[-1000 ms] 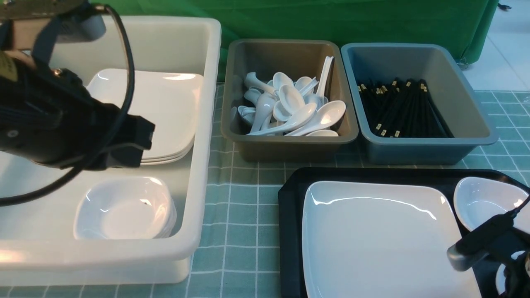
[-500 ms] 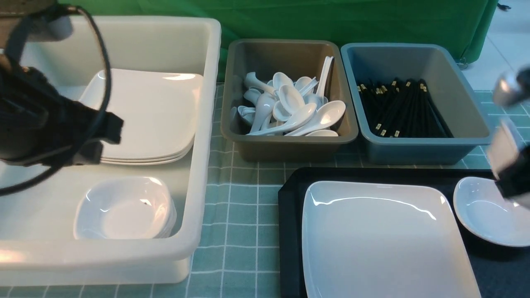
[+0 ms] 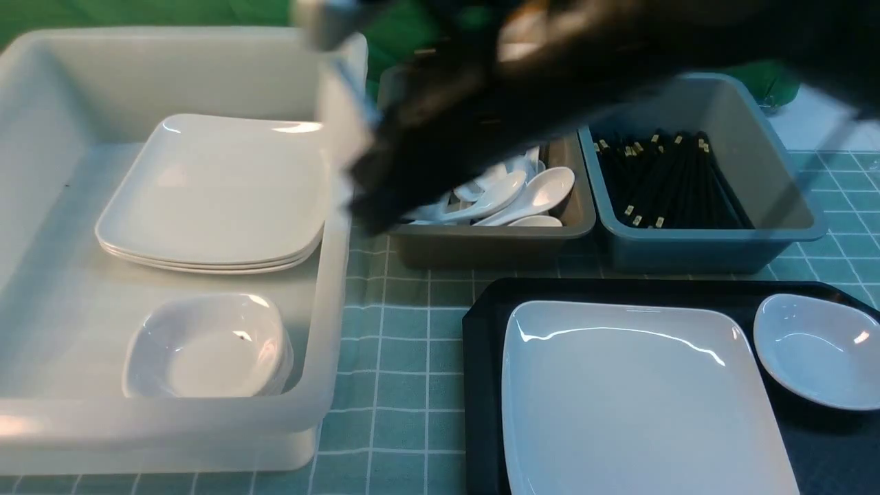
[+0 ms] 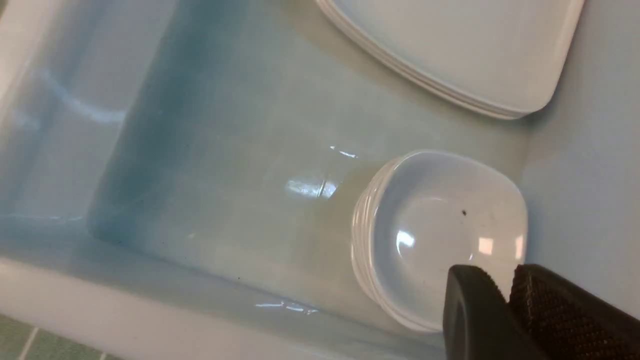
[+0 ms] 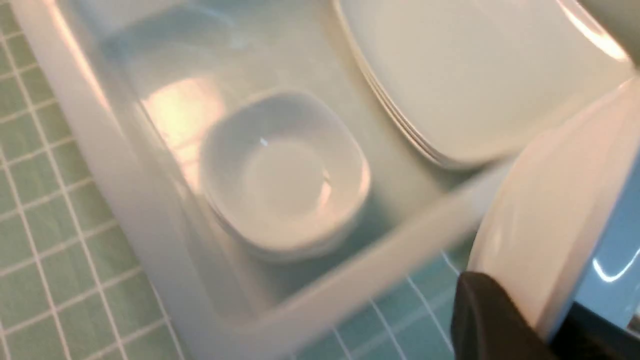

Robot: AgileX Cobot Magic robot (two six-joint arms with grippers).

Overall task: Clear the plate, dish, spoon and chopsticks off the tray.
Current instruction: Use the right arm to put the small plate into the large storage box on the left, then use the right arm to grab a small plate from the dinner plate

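right gripper [image 3: 375, 189], front view: badly blurred; its tip sits at the right wall of the white tub [image 3: 337, 385], with the arm crossing above the brown tub [image 3: 481, 240]. grip unreadable from here.
tray [image 3: 481, 357]: black, on the checked cloth [image 3: 399, 323], at the near right.
plate [image 3: 632, 399]: flat on the tray, filling its left part.
dish [image 3: 818, 350]: on the tray, just beside the plate's right edge.
brown tub: heap of stored spoons [image 3: 522, 196].
blue-grey tub [image 3: 687, 254]: bundle of black sticks [image 3: 670, 182].
white tub: stacked plates [image 3: 213, 192] at the rear, stacked small dishes [image 3: 206, 347] at the front.
left gripper [image 4: 506, 292], left wrist view: fingers pressed together with nothing between them, above the stacked small dishes.
right gripper, right wrist view: clamped on a second dish, with black fingers [image 5: 490, 320] on either side of the glossy white piece.
second dish position: held in the air over the white tub's wall, off the tray. view blurred.
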